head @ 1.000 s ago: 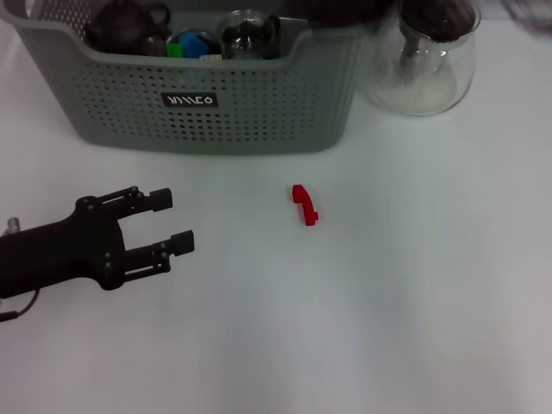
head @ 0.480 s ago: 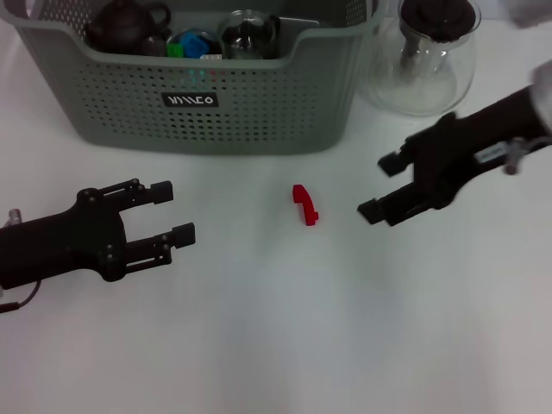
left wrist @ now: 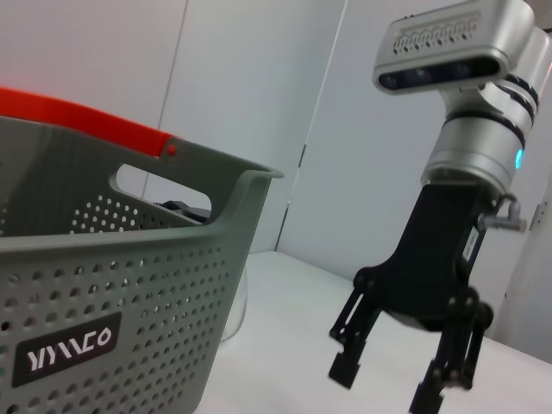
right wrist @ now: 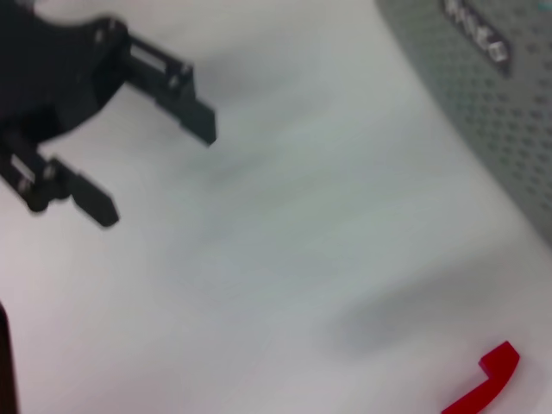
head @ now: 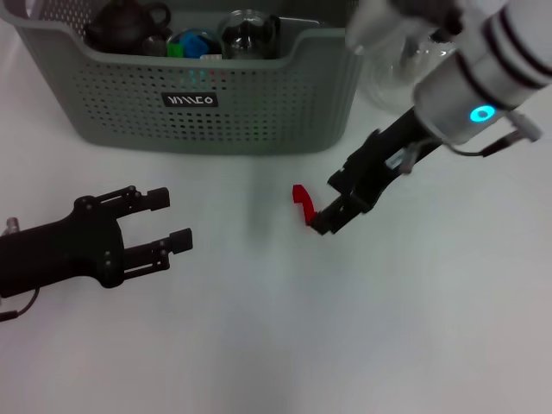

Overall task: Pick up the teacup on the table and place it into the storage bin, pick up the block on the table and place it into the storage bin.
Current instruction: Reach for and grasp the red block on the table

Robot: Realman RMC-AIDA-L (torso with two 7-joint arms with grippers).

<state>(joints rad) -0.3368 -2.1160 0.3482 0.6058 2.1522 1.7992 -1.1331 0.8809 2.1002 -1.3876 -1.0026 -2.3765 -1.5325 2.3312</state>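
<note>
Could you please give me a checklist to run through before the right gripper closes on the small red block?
1. Small red block lying free on the white table, apart from other things: ok.
2. Right gripper open, seen from the left wrist view: ok.
3. Right gripper's fingers straddling the block: cannot tell; they sit just beside it in the head view.
4. Left gripper open and well away from the block: ok.
5. Grey-green perforated storage bin upright behind the block, top open: ok.
6. Room in the bin: cannot tell; a dark teapot and a glass item already lie inside.
</note>
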